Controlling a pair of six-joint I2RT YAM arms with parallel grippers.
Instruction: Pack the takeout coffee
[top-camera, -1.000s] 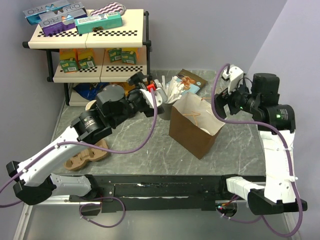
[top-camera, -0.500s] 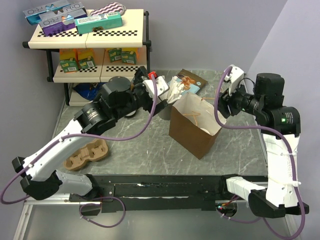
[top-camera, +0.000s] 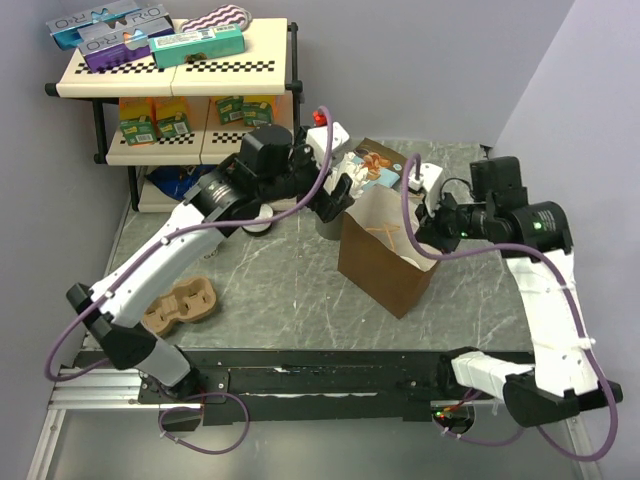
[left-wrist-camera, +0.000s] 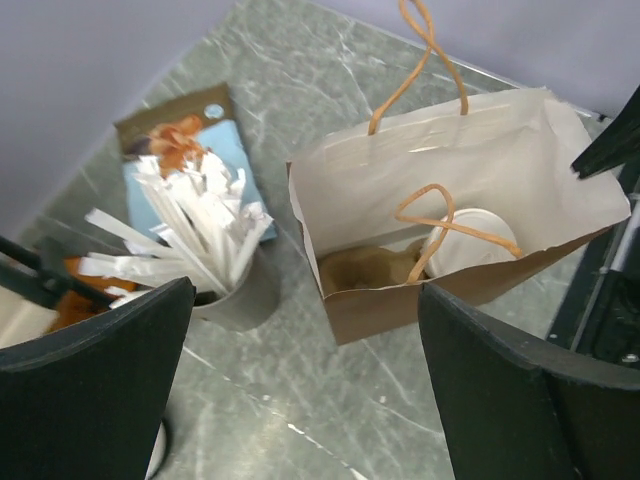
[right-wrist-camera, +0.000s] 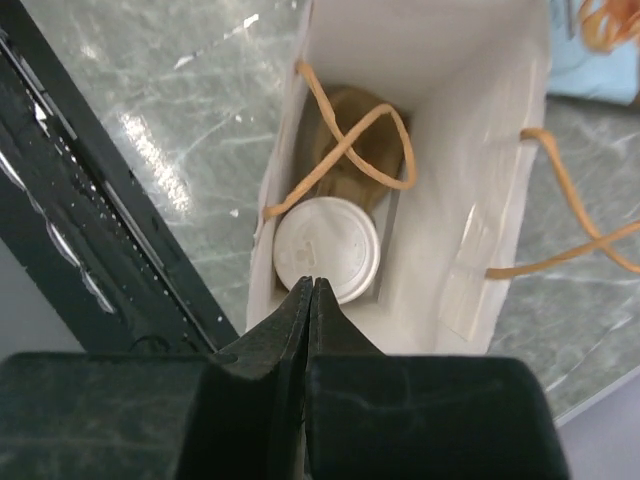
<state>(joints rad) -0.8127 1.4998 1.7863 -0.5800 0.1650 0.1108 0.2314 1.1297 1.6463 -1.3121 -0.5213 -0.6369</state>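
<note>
Though barely visible overhead — coffee (right-wrist-camera: 327, 248) inside bag (right-wrist-camera: 480, 150)

The top camera looks down from high above the near edge over the whole table (top-camera: 250, 275), while both wrist cameras share the bag (top-camera: 385, 262) from closer, left slanting, right straight in.

One brown paper bag (top-camera: 385, 262) stands on the surface, with two twine handles (right-wrist-camera: 345, 135) and one takeout coffee (right-wrist-camera: 327, 248) inside it. There is one straw holder (left-wrist-camera: 240, 300), its wrapped straws (left-wrist-camera: 195, 225) too many to count, one blue-and-brown packet (top-camera: 378, 160) and one cardboard cup carrier (top-camera: 180, 305) showing two wells. One shelf rack (top-camera: 170, 75) has three tiers: three flat boxes (top-camera: 195, 42) and one zigzag pouch (top-camera: 215, 17) on top, and at least four small yellow-and-green boxes (top-camera: 172, 118) below.
</note>
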